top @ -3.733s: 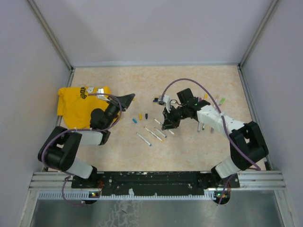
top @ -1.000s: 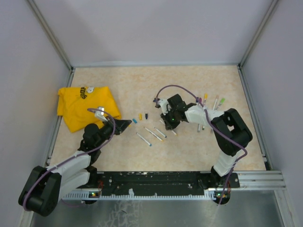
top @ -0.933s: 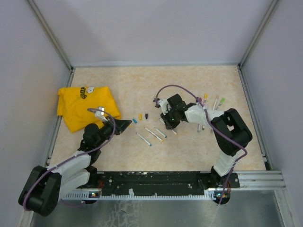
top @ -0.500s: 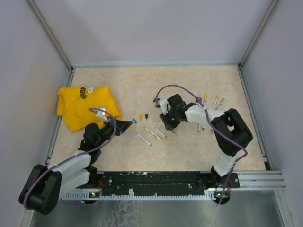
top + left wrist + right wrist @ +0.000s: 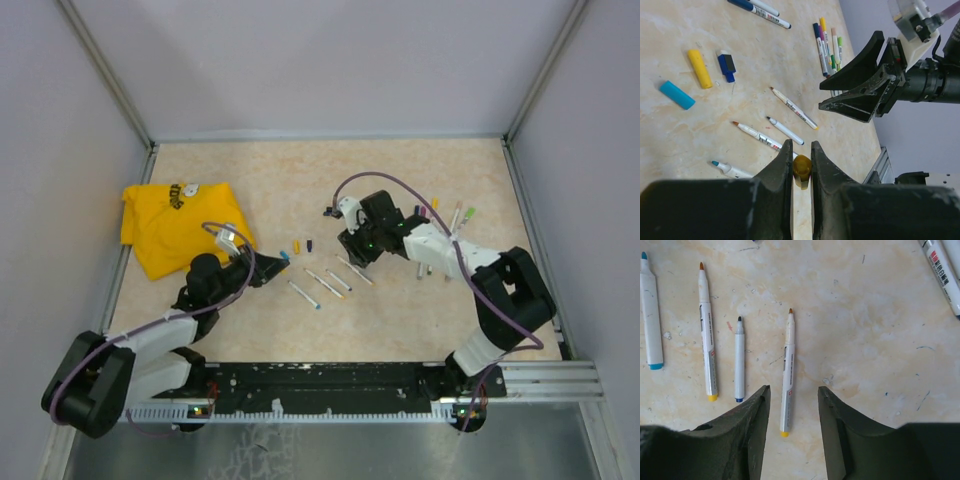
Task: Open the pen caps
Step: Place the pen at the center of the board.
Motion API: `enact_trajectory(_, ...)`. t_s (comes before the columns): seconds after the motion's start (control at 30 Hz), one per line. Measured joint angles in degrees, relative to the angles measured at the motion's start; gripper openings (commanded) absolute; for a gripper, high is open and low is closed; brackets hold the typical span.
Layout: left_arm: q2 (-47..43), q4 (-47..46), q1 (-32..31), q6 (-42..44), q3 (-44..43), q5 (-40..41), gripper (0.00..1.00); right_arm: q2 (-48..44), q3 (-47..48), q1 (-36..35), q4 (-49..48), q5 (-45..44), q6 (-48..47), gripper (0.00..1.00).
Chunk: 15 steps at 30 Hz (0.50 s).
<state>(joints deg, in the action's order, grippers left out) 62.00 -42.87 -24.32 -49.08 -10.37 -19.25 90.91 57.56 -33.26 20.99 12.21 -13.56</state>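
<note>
Left end effector (image 5: 801, 151) clamped on stubby yellow plastic pen cap (image 5: 801, 167). Right end effector (image 5: 793, 390) open, fingers straddling uncapped white orange-tipped pen (image 5: 787, 365) lying on beige marbled bench (image 5: 865, 315). Loose yellow cap (image 5: 699, 68), dark-blue cap (image 5: 726, 65), light-blue cap (image 5: 676, 95) lie close together on bench.

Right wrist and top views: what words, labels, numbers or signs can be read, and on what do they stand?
No text reads outright.
Rightmost orange-tipped pen: grey print and a red mark on the barrel, too small to read.
Pen at the upper right edge: red block, black print, blurred.
Yellow cloth: black print near its far edge, too small to read.
</note>
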Motion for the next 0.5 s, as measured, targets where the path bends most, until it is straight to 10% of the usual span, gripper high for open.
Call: enact_trajectory(0.5,2.9,6.8,-8.5,5.6,-6.8,6.8,0.0,-6.5,-0.1,0.7,0.4,2.4,-3.4,0.47)
